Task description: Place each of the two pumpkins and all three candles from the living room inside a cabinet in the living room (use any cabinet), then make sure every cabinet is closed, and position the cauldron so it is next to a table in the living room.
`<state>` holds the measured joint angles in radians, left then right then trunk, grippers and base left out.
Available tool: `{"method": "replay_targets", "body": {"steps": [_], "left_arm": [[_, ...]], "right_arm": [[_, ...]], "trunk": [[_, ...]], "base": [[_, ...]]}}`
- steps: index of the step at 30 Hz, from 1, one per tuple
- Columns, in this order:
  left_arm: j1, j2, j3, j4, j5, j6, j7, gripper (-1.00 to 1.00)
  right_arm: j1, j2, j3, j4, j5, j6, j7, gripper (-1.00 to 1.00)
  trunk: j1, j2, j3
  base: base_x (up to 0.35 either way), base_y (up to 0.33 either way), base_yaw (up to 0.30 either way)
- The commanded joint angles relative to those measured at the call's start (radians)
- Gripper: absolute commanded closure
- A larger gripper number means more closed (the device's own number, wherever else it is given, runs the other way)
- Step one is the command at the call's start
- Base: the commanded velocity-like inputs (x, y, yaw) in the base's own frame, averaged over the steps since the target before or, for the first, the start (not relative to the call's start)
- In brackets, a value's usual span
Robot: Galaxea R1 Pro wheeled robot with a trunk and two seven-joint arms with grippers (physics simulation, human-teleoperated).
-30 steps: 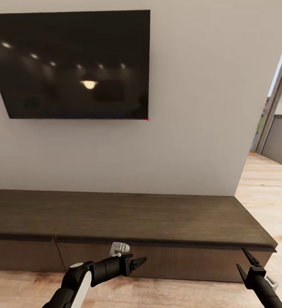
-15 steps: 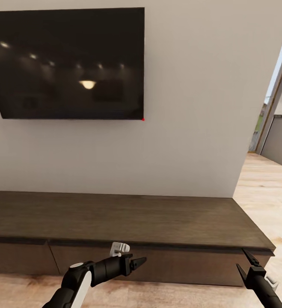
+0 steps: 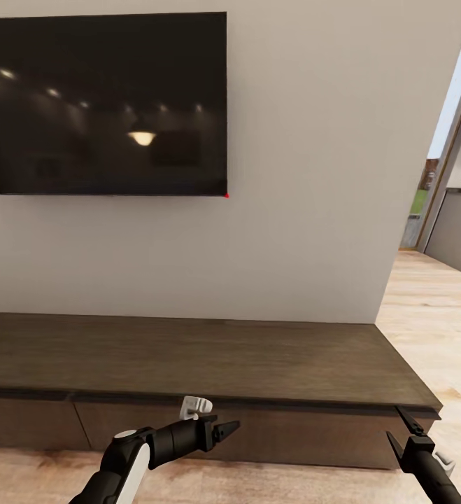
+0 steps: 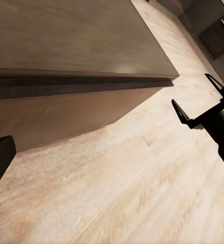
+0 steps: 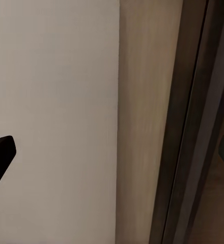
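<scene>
The cabinet [image 3: 188, 357], long, low and dark brown, runs along the white wall, and the drawer fronts [image 3: 293, 430] I can see are shut. My left gripper [image 3: 229, 430] hovers open and holds nothing, low in front of the cabinet's middle. My right gripper [image 3: 394, 422] is open and holds nothing near the cabinet's right end. In the left wrist view it appears as the right gripper [image 4: 198, 94] over the plank floor, beside the cabinet [image 4: 76, 35]. The right wrist view looks along the cabinet's dark edge [image 5: 188, 127]. The pumpkins, candles, cauldron and table are out of view.
A black TV [image 3: 104, 105] hangs on the wall above the cabinet. Light wood plank floor [image 3: 433, 329] extends past the cabinet's right end toward an open doorway [image 3: 447, 210] into another room.
The whole picture has slid a little to the left, so the camera has moved slightly right. Both grippers keep the same place and opening in the view.
</scene>
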<state>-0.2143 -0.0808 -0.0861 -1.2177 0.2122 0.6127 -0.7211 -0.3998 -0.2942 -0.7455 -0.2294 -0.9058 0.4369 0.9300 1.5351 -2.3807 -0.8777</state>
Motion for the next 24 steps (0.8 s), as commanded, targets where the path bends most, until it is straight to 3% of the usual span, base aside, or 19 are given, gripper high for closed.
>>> {"method": "replay_targets", "body": {"steps": [1,10,24], "left_arm": [[0.000,0.000,0.001,0.000,0.006,0.007,0.000,-1.00],[0.000,0.000,0.001,0.000,0.006,0.007,-0.001,-1.00],[0.000,0.000,0.000,0.000,0.007,0.007,-0.001,-1.00]], "right_arm": [[-0.001,0.000,0.000,0.001,-0.007,0.008,0.001,-1.00],[-0.001,0.000,0.000,0.001,-0.007,0.008,0.001,-1.00],[0.000,-0.002,0.000,0.001,-0.007,0.008,0.001,-1.00]], "trunk": [[0.000,0.000,-0.001],[0.000,0.000,-0.001],[0.038,-0.070,-0.032]], "base": [[0.000,-0.006,0.000],[0.000,-0.001,0.000],[0.000,0.000,0.000]]}}
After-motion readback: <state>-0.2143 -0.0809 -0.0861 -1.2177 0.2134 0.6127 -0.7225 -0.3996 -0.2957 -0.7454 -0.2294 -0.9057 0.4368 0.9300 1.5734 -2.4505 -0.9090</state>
